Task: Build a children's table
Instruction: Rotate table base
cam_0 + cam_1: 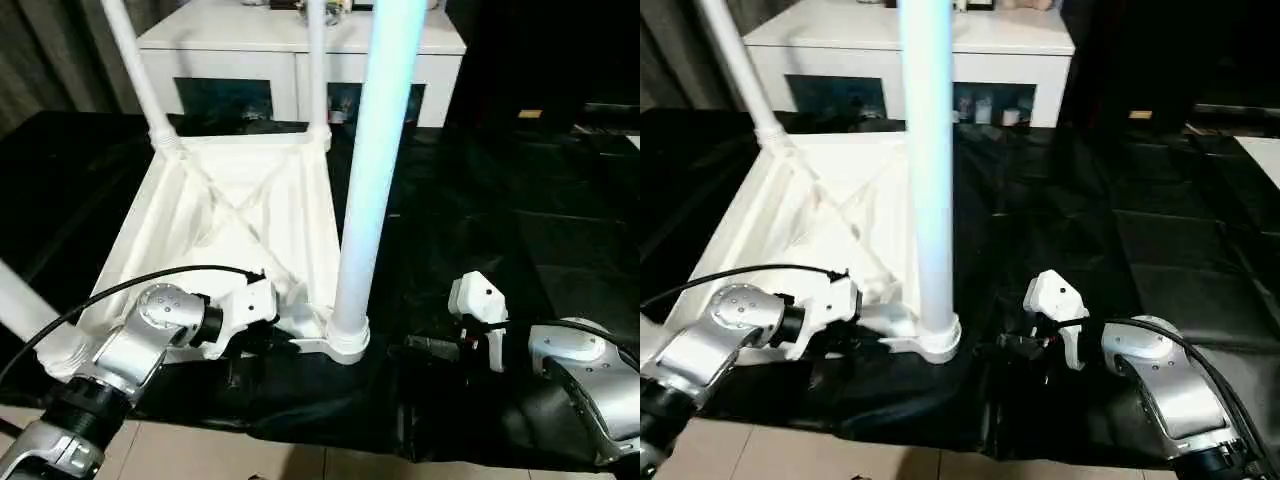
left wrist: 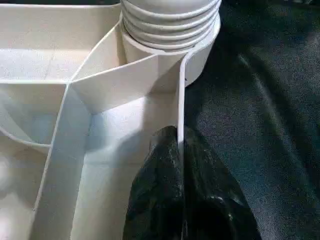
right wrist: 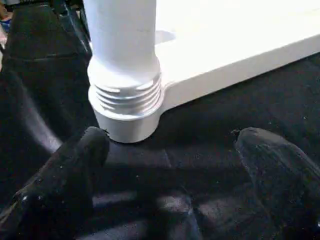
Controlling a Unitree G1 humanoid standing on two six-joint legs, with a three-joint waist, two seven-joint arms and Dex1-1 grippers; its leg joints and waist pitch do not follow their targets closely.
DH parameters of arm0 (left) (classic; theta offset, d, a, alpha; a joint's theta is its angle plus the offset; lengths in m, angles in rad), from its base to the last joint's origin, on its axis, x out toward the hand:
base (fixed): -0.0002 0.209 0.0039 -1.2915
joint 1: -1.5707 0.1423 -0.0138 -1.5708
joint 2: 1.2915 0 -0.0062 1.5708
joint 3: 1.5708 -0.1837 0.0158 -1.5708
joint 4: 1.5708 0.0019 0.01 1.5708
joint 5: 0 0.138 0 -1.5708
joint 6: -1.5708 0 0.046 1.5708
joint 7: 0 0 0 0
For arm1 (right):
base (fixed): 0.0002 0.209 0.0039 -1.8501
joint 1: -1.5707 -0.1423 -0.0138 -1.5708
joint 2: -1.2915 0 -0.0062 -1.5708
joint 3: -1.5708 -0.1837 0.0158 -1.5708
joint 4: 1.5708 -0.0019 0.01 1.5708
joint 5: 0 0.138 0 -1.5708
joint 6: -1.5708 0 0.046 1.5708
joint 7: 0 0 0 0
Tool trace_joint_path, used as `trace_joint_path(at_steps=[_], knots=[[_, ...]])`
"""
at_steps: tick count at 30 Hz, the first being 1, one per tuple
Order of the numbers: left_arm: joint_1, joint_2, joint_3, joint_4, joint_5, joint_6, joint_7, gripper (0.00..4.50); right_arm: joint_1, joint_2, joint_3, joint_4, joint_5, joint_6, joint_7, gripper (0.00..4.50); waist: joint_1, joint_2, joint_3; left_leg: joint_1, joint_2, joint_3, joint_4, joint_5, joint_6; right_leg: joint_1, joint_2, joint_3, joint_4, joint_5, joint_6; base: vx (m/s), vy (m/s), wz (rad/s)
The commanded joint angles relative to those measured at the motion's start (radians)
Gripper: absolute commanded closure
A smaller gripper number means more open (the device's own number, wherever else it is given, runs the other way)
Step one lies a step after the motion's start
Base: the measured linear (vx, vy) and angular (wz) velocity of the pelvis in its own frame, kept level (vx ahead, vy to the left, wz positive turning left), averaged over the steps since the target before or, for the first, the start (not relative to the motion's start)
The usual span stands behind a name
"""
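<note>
The children's table lies upside down on a black cloth, its white ribbed tabletop [image 1: 230, 230] facing up. White legs stand in the corner sockets, and the near right leg [image 1: 365, 180] rises from its threaded socket [image 3: 125, 107]. My left gripper [image 2: 180, 150] is shut on the tabletop's thin rim wall [image 2: 181, 100], just beside that socket. My right gripper [image 3: 172, 145] is open and low over the cloth, a short way to the right of the same socket. Its fingertips [image 3: 92, 142] are spread wide and touch nothing.
A white cabinet [image 1: 300, 60] with glass doors stands right behind the table. The black cloth [image 1: 500, 200] spreads wide to the right. Pale floor tiles [image 1: 200, 455] show at the cloth's near edge. A black cable [image 1: 150, 275] arcs over my left wrist.
</note>
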Motion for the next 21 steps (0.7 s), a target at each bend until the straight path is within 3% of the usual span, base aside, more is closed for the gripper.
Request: trace_joint_path(at_steps=[1, 7, 13, 18, 21], knots=[[0.033, 0.021, -0.046, 0.032, 0.036, 0.034, -0.017, 4.44, -0.011, -0.002, -0.002, -0.023, 0.007, -0.004, 0.002, 0.00, 0.003, -0.010, -0.059, 0.018, 0.058, -0.021, -0.083, -0.132, 0.074, 0.032, -0.062, 0.025, -0.062, 0.056, -0.272, 0.000, 0.000, 0.00], [0.024, -0.029, 0.006, 0.043, 0.011, 0.036, 0.059, 4.44, -0.015, 0.018, 0.000, -0.029, 0.019, 0.005, -0.003, 0.00, 0.001, -0.010, -0.056, 0.020, 0.060, -0.020, -0.086, -0.171, 0.063, 0.030, -0.063, 0.026, -0.067, 0.002, -0.277, 0.000, 0.000, 0.00], [0.047, -0.092, 0.026, -0.023, 0.003, 0.139, 0.158, 4.44, -0.004, 0.018, 0.014, -0.037, 0.024, 0.004, 0.014, 0.00, 0.003, -0.016, -0.055, 0.016, 0.060, -0.021, -0.087, -0.161, 0.067, 0.033, -0.066, 0.027, -0.069, -0.023, -0.260, 0.000, 0.000, 0.00], [0.051, -0.135, 0.002, -0.050, 0.022, 0.185, 0.194, 4.44, -0.026, 0.037, 0.014, -0.038, 0.055, 0.043, 0.030, 0.00, 0.002, -0.021, -0.056, 0.013, 0.057, -0.019, -0.082, -0.129, 0.094, 0.032, -0.064, 0.028, -0.072, -0.029, -0.249, 0.000, 0.000, 0.00], [0.043, -0.145, -0.020, -0.047, 0.040, 0.183, 0.198, 4.44, -0.066, 0.079, 0.027, 0.009, 0.021, 0.032, -0.023, 0.00, -0.001, -0.017, -0.056, 0.015, 0.058, -0.021, -0.085, -0.141, 0.085, 0.026, -0.063, 0.025, -0.075, -0.069, -0.246, 0.000, 0.000, 0.00]])
